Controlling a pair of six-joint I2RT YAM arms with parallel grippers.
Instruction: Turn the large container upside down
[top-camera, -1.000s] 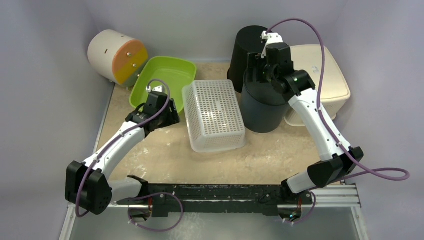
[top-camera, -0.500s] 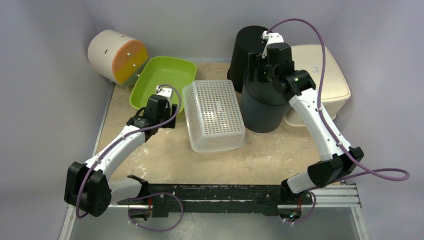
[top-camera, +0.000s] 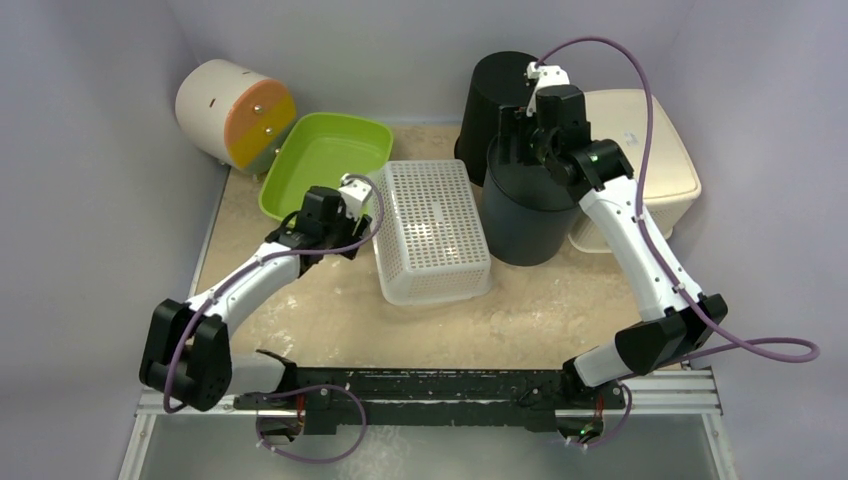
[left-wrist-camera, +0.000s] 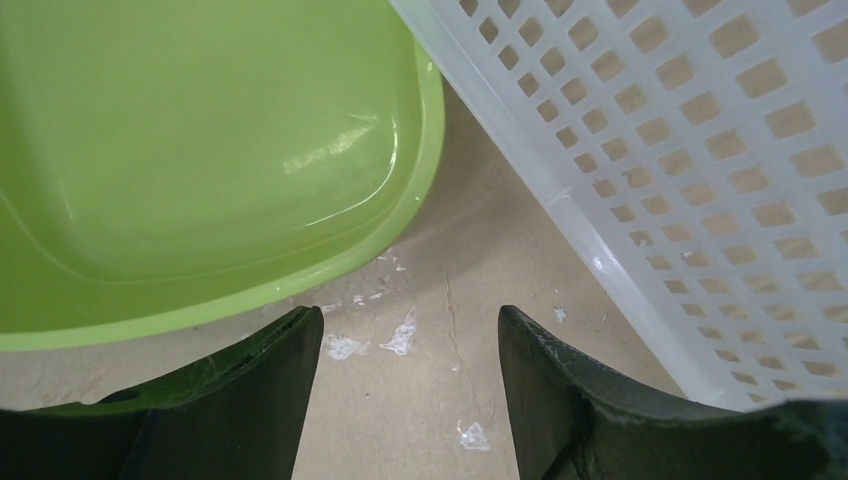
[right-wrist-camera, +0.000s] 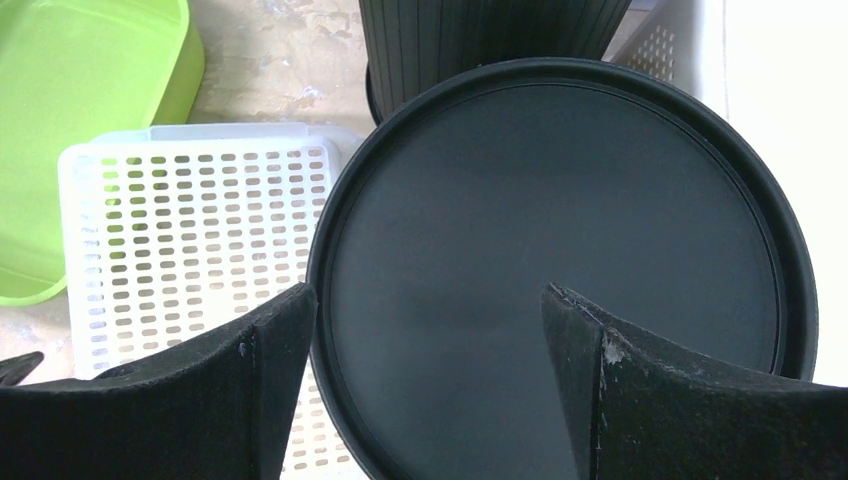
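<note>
The right gripper (right-wrist-camera: 430, 300) hangs empty with its jaws spread wide, directly above the black bin (right-wrist-camera: 560, 200), whose flat, rimmed face points up at it. A white basket (right-wrist-camera: 190, 230) lies to its left. The left gripper (left-wrist-camera: 410, 330), also spread and empty, points at bare worktop (left-wrist-camera: 440, 400), with a green tub (left-wrist-camera: 200, 150) left of its fingers and the basket to their right.

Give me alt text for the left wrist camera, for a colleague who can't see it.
The left gripper is open and empty above a strip of table between two containers. A lime-green tub fills the upper left, a white perforated basket the upper right.
</note>
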